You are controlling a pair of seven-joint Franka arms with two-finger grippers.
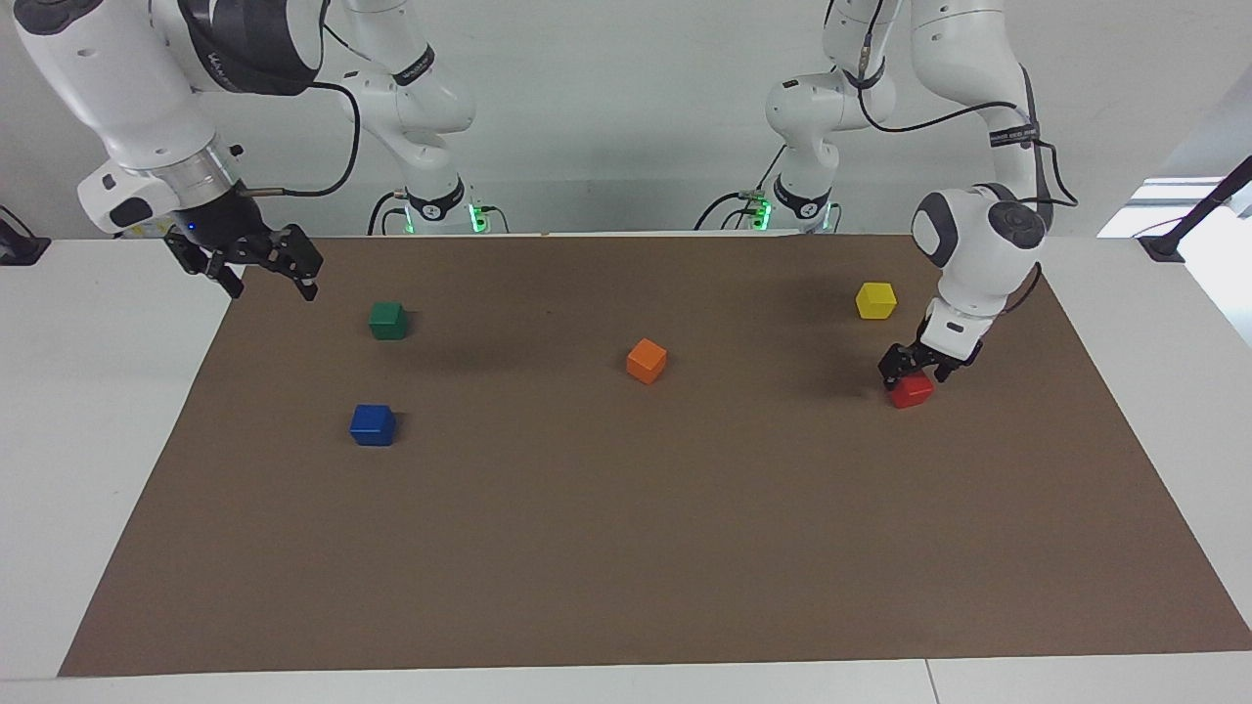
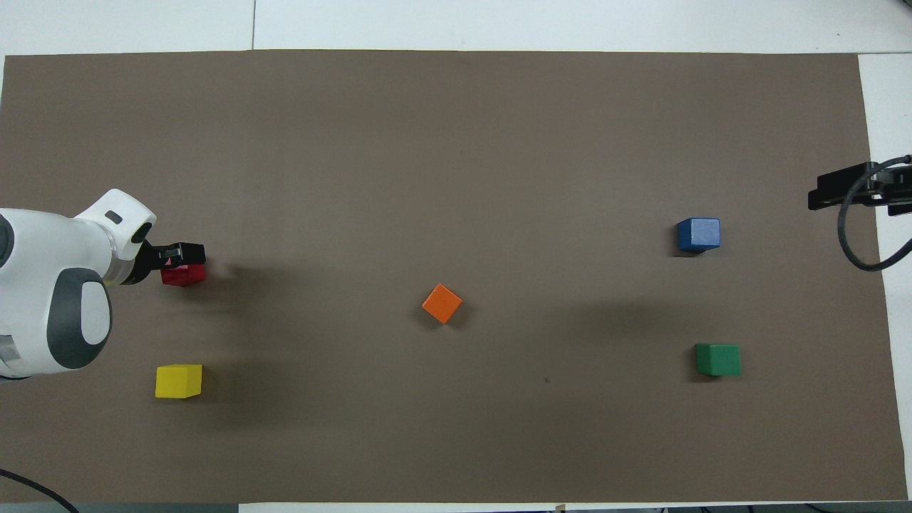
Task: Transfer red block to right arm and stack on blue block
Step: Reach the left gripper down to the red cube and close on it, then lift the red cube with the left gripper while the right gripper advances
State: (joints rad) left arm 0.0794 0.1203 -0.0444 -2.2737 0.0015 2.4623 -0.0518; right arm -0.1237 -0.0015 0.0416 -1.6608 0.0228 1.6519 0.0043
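Left gripper (image 1: 916, 370): low over the red block (image 1: 912, 391), jaws spread, nothing gripped; whether a fingertip touches the cube cannot be told.
Red block: on the brown mat (image 1: 626, 548), toward the left arm's end of the table, farther from the robots than the yellow block (image 1: 875, 300).
Right gripper (image 1: 262, 277): raised over the mat's edge at the right arm's end, jaws spread and empty; this arm waits.
Blue block (image 1: 373, 424): on the mat toward the right arm's end, farther from the robots than the green block (image 1: 387, 320).
Orange block (image 1: 647, 360): near mid-mat, turned askew.
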